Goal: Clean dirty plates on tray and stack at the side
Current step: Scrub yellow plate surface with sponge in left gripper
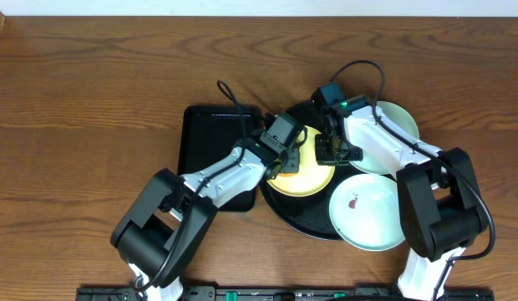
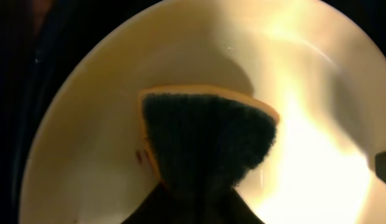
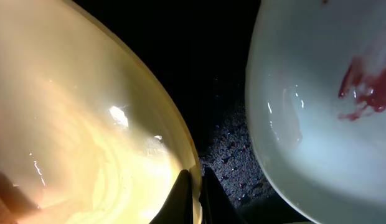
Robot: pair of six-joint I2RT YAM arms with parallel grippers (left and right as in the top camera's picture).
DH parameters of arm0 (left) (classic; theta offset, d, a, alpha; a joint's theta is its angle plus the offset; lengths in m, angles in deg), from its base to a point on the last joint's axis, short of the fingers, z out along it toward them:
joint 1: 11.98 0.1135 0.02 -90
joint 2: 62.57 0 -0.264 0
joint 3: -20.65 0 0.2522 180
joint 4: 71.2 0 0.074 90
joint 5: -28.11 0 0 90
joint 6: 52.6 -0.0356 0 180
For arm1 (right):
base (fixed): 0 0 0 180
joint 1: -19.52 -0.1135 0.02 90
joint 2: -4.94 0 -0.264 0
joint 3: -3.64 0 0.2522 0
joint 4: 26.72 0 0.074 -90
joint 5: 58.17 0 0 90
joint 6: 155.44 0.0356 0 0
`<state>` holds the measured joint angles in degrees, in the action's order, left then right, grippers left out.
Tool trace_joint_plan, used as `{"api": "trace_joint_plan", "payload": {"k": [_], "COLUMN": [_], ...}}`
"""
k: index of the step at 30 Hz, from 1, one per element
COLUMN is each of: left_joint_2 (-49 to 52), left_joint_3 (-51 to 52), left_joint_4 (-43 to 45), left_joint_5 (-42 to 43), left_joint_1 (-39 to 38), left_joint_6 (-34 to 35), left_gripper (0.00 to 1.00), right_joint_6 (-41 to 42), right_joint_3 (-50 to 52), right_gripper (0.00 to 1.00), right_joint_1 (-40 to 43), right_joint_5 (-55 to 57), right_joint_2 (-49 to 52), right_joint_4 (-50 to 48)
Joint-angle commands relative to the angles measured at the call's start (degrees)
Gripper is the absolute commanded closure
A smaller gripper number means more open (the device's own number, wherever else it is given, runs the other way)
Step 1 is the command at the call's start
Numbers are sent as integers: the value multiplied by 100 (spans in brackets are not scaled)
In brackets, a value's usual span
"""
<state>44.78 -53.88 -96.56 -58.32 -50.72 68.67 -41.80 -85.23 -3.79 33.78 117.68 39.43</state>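
Yellow plate (image 1: 307, 179) on round tray (image 1: 299, 221), rim pinched by closed right gripper (image 3: 194, 186); left gripper (image 1: 282, 164) clamps sponge (image 2: 208, 134) onto it; smeared plate (image 1: 368, 211) just beside, narrow gap; rectangular tray (image 1: 207, 134) crowds left.

Pale yellow plate (image 1: 311, 178) — glossy black tray (image 1: 299, 217)
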Motion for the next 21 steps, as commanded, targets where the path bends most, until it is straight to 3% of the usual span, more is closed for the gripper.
{"api": "trace_joint_plan", "payload": {"k": [1, 10, 21], "left_joint_2": [9, 11, 166], "left_joint_3": [79, 81, 83], "left_joint_4": [-55, -57, -103], "left_joint_5": [-173, -892, -1075], "left_joint_1": [-101, -431, -468], "left_joint_6": [-243, -367, -874], "left_gripper": [89, 92, 92], "right_joint_6": [-13, -13, -13], "right_joint_3": [46, 46, 46], "right_gripper": [98, 98, 99], "right_joint_1": [-37, -37, -37], "right_joint_5": [-94, -94, -92], "right_joint_2": [-13, -13, -13], "right_joint_4": [-28, -31, -31]}}
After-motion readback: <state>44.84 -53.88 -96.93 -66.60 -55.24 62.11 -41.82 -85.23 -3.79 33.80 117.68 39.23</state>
